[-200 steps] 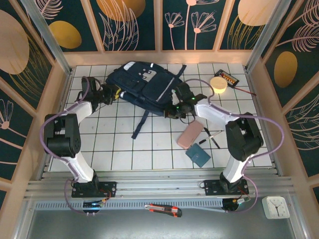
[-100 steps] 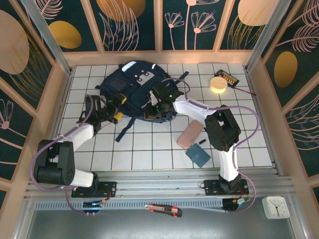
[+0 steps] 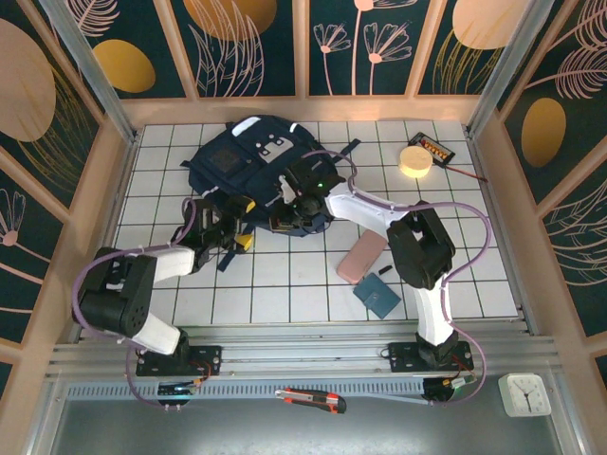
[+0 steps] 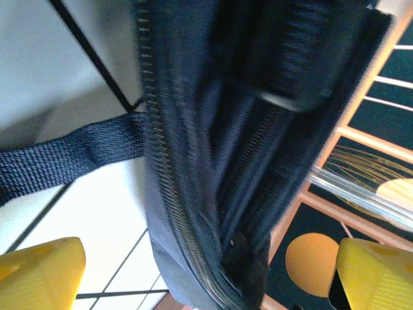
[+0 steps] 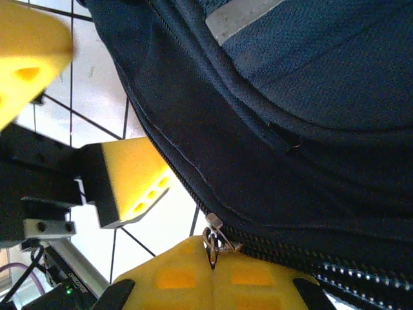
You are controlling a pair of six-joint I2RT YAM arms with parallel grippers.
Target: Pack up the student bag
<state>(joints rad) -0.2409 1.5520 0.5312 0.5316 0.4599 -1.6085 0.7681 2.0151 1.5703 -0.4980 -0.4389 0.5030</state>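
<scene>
Zipper held by right gripper [image 5: 213, 274], student bag [image 3: 242, 156] unanchored.
Top view: both claws sit at the bag's near edge. Left wrist view: left gripper [image 4: 206, 278] stands wide apart astride the bag's zippered rim. Right wrist view: fingers together, pinching the zipper pull [image 5: 213, 240]. A tug could drag the loose bag or slip the pull.

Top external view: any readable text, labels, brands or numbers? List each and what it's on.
No text can be read.
student bag: the white-grey patches near its top show no legible print.
clock: the dial marks are too small to read.
black device at the far right of the table: its orange markings are too small to read.
</scene>
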